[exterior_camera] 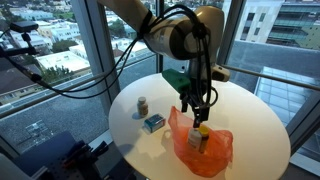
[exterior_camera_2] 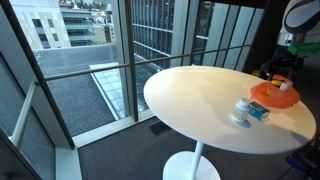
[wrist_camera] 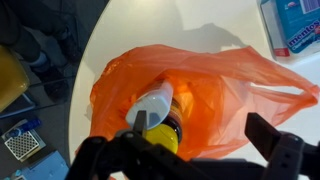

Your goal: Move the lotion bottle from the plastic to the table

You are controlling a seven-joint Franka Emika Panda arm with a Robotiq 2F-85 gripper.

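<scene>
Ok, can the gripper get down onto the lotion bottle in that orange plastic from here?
Probably yes: the gripper hangs just above the lotion bottle, fingers spread, and the bottle sits uncovered inside the orange plastic. Crumpled plastic edges beside it might get pinched.

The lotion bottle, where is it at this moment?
In an exterior view the lotion bottle sits inside the orange plastic bag on the white table, directly under the gripper, near the blue box.
</scene>
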